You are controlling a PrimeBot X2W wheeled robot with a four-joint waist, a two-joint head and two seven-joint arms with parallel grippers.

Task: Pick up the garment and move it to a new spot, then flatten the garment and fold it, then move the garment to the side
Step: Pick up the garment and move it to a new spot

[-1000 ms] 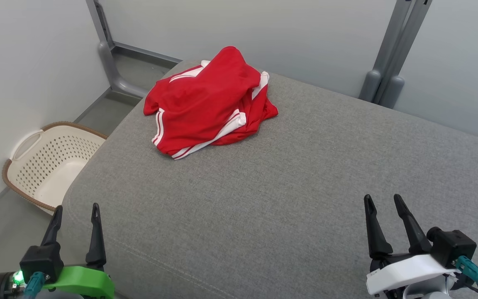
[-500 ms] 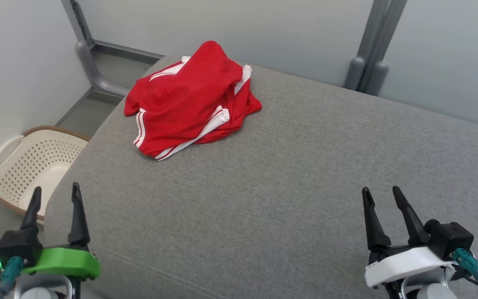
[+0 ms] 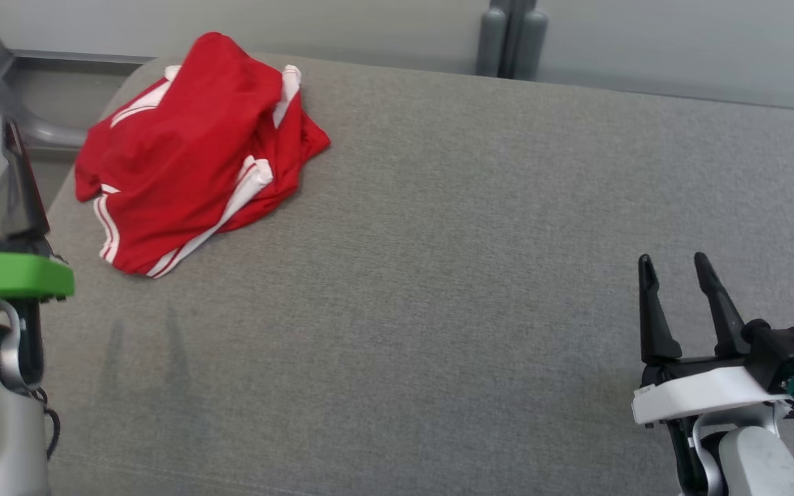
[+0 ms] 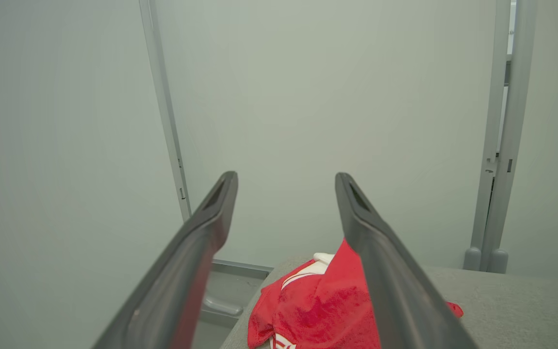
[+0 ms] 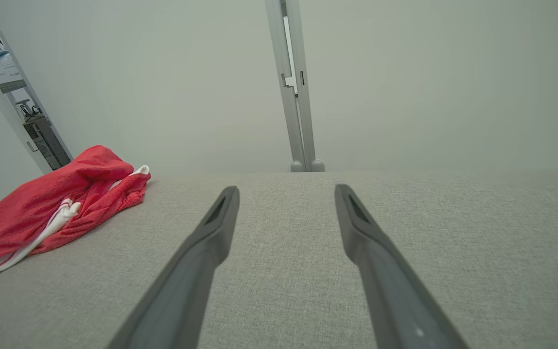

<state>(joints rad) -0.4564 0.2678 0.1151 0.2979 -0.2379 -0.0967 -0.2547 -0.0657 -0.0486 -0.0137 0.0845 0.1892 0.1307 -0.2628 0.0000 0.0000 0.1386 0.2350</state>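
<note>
- Grey woven upholstered cushion [image 3: 438, 275] spreads wide and flat beneath both arms, with pale wall panels behind it.
- The left gripper [image 4: 285, 177] has its two long dark fingers spread wide and grasps nothing. Its wrist view looks across to the wall, with the garment low and ahead, partly behind the right-hand finger.
- The right gripper [image 3: 674, 262] is likewise spread and empty. It hovers over the near right of the cushion, well apart from the garment.
- The crumpled red fabric garment with white stripes [image 3: 183, 151] lies in a heap at the far left corner of the cushion, near the left gripper.
- It looks thin, light and limp. It will probably sag and drape once lifted, and it is not fragile.
- The cloth seems smooth, so a pinch on a single layer may slip from the narrow fingers.
- The raised ridge on top of the heap, or the thicker white-banded hem [image 3: 249, 182], looks like the surest place to take hold.
- The heap's left side lies close to the cushion's rounded left edge, with floor beyond. A pull that way risks dropping it.
- Behind the cushion stand the wall and the grey upright posts [image 3: 511, 34], leaving little room at the back.
- The centre and right of the cushion are bare, which gives ample room to lay the garment flat and fold it.
</note>
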